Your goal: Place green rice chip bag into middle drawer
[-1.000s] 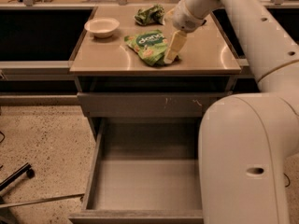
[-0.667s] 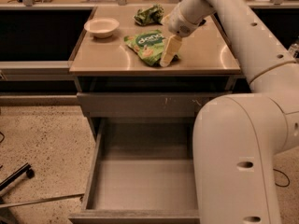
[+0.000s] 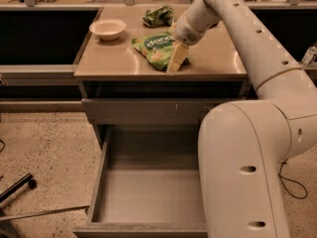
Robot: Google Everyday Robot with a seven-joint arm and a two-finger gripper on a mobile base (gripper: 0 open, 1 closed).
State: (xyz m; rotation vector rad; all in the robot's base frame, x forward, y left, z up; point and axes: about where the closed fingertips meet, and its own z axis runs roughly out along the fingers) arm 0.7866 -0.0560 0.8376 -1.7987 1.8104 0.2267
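Our gripper point(image 3: 177, 59) meets the chip bag point(image 3: 154, 47) at its four o'clock, though it does not grip the bag yet. The bag lies on the counter point(image 3: 109, 58) and the drawer point(image 3: 148, 197) waits open.

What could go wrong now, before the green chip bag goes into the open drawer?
1. The gripper is at the right edge of the chip bag, close to the front edge of the counter. A hold there may be weak, so the bag could slip to the floor.
2. The robot's arm hides the right side of the open drawer, so the drop may be hard to judge.
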